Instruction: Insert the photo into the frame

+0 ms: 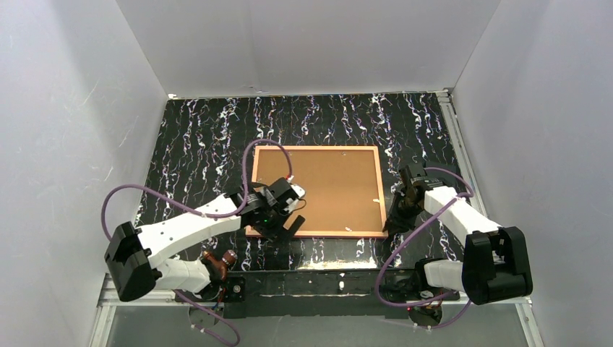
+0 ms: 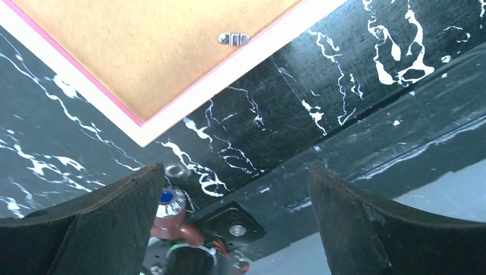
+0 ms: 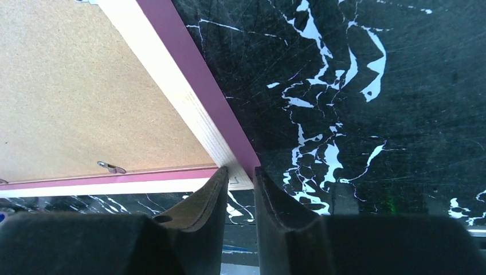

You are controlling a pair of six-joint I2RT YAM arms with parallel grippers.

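Observation:
The frame (image 1: 318,233) lies face down in the middle of the black marbled table, with the plain brown backing board (image 1: 325,188) sitting in it. The photo is not in view. My left gripper (image 1: 283,228) is open and empty above the frame's near left corner; the left wrist view (image 2: 234,169) shows that corner (image 2: 229,74) and the board (image 2: 143,51). My right gripper (image 1: 396,217) is by the frame's near right corner. In the right wrist view (image 3: 240,170) its jaws are closed on the frame's edge at that corner.
Small metal turn clips (image 2: 233,38) (image 3: 112,167) sit on the board's edges. White walls (image 1: 72,108) enclose the table on three sides. Purple cables (image 1: 144,191) loop over the table's left side. The left arm's base (image 2: 172,212) and a metal rail (image 1: 318,282) line the near edge.

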